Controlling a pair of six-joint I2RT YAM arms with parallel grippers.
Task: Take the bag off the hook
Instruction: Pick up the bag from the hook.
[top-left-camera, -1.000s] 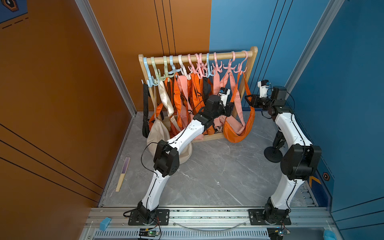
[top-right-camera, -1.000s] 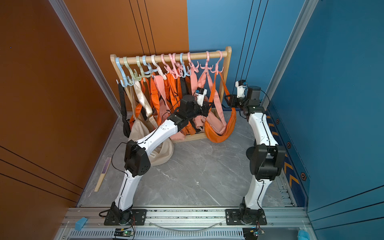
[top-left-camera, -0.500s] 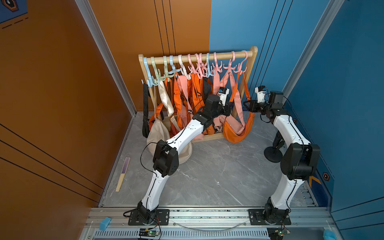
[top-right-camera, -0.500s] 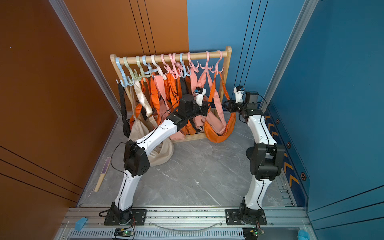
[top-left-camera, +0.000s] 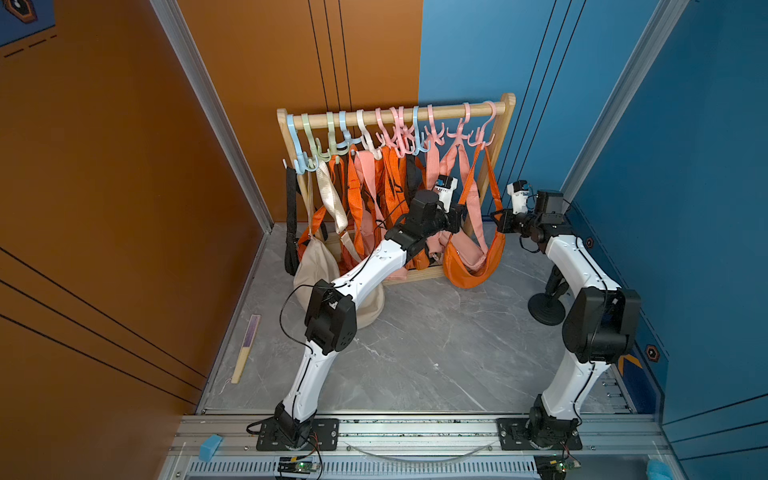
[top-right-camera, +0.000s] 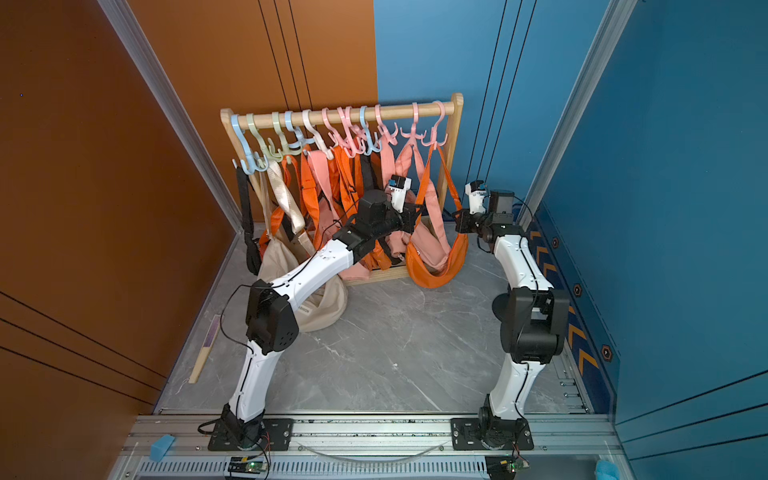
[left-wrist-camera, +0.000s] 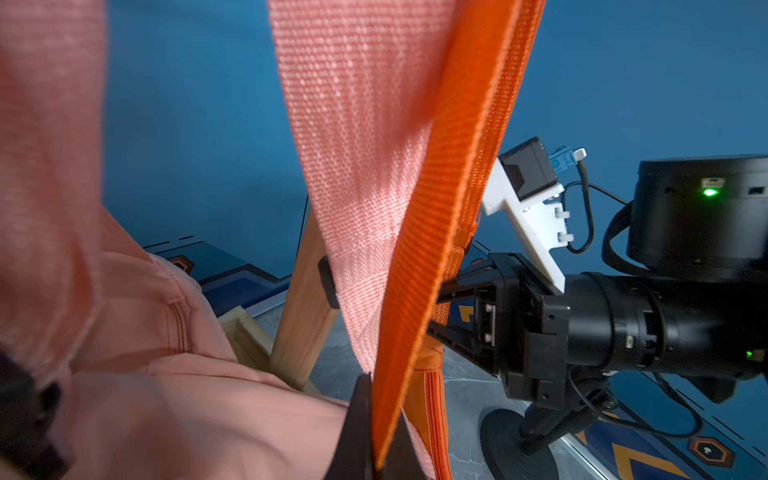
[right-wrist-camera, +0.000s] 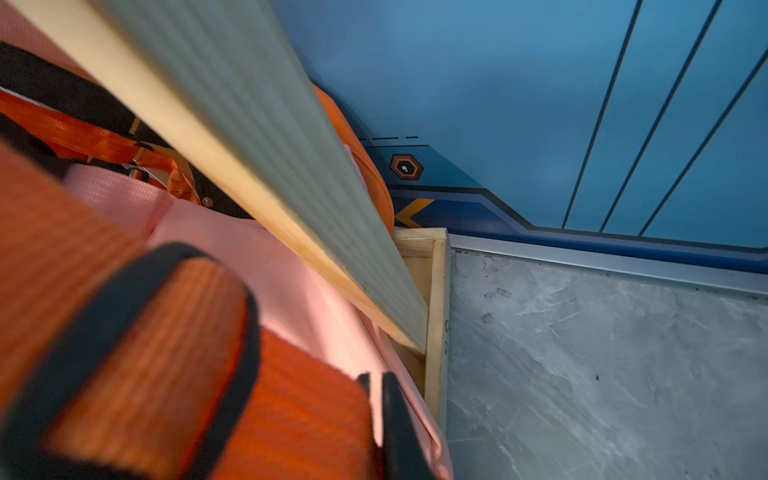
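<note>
Orange ribbed webbing is now pinched on both runs. The right gripper (top-left-camera: 497, 220), open and standing off a second ago, has moved in and appears clamped on the far side of the strap (left-wrist-camera: 436, 208). The left gripper (left-wrist-camera: 374, 432) stays clenched on the near side. The bag (top-left-camera: 473, 270), a slack crescent of smooth cloth, still hangs from the pink plastic hook (top-left-camera: 482, 135) on the round wooden rail (top-left-camera: 449, 111), so the lift-off looks ready to begin.

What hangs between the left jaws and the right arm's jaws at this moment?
The orange webbing strap of the orange sling bag, beside a pink woven strap; the left wrist view shows it.
</note>
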